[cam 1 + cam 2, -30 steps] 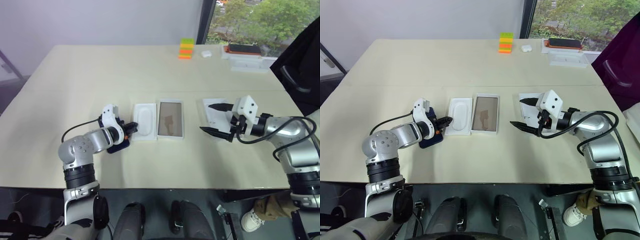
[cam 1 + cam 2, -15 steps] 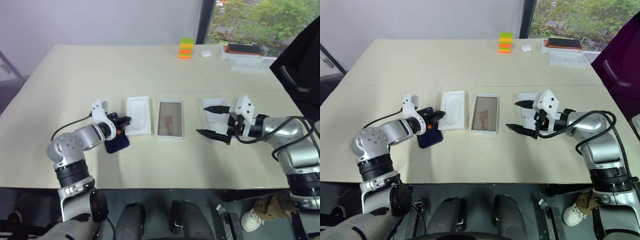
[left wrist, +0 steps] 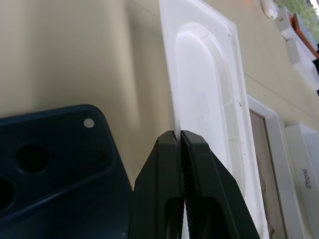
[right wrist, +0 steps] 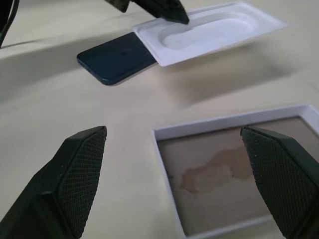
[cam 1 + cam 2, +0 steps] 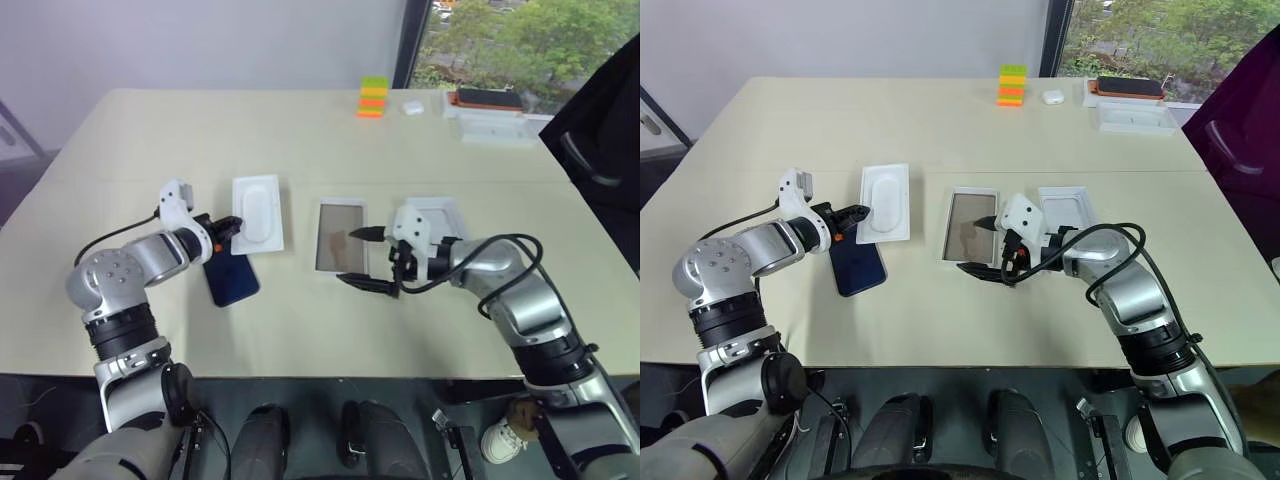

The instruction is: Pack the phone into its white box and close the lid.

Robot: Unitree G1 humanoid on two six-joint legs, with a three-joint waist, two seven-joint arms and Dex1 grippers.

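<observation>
The thin white insert (image 5: 256, 213) is pinched at its edge by the tightly closed left gripper (image 5: 232, 230). The phone (image 5: 230, 279) lies flat on the desk (image 5: 300, 140), nearer its left edge. The right gripper (image 5: 362, 258) is spread wide and empty over the white box (image 5: 341, 238), mid-desk. The lid (image 5: 436, 216) lies beside it.

The phone (image 5: 231, 281) is showing glossy navy; the white box (image 5: 341, 238) is showing a tan-brown floor.
</observation>
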